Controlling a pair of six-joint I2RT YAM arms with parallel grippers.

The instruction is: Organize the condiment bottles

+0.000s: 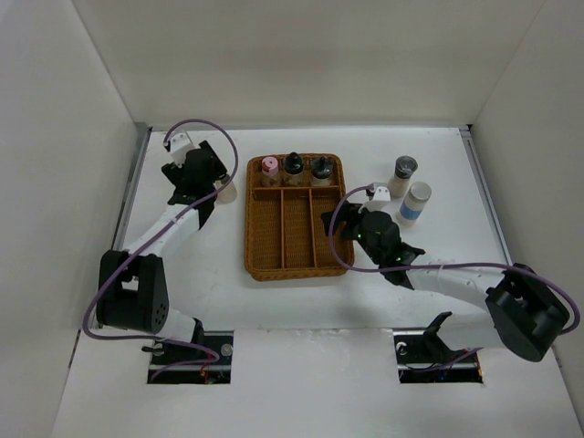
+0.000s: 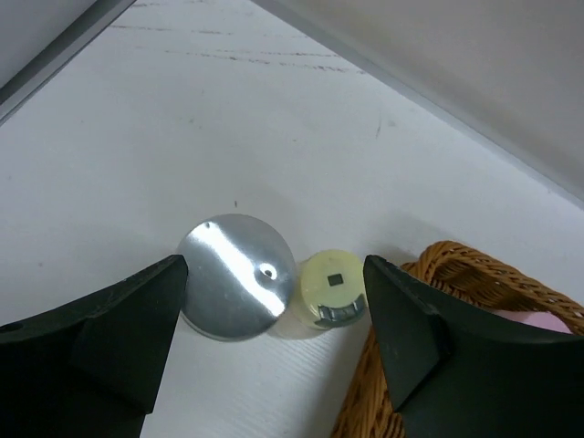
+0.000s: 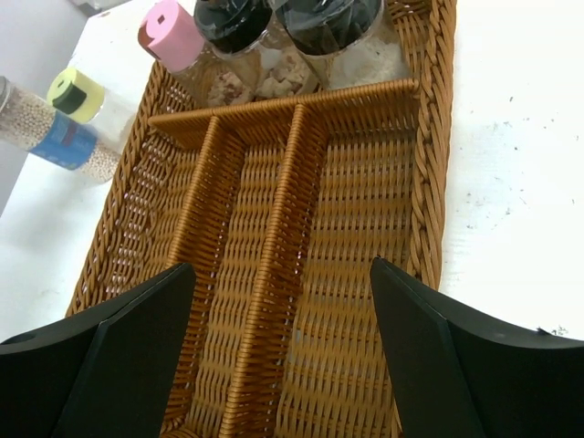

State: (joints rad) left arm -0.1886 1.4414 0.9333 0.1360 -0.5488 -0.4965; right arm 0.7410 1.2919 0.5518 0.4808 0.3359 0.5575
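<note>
Three condiment bottles stand in the back compartment of the wicker tray (image 1: 294, 260): one with a pink cap (image 1: 270, 170) and two with black caps (image 1: 293, 165) (image 1: 321, 168). Left of the tray stand a silver-capped bottle (image 2: 235, 287) and a yellow-green-capped bottle (image 2: 333, 290), side by side. My left gripper (image 2: 274, 310) hangs open above them, with both caps between its fingers. My right gripper (image 3: 283, 328) is open over the tray's right front compartments, holding nothing. A grey-capped bottle (image 1: 402, 175) and a white-capped, blue-labelled bottle (image 1: 415, 203) stand right of the tray.
The tray's three long front compartments (image 3: 274, 274) hold nothing. White walls close the table at the back and on both sides, and the left wall's metal edge (image 1: 137, 173) runs close to the left gripper. The right arm (image 1: 456, 274) stretches across the table's near right.
</note>
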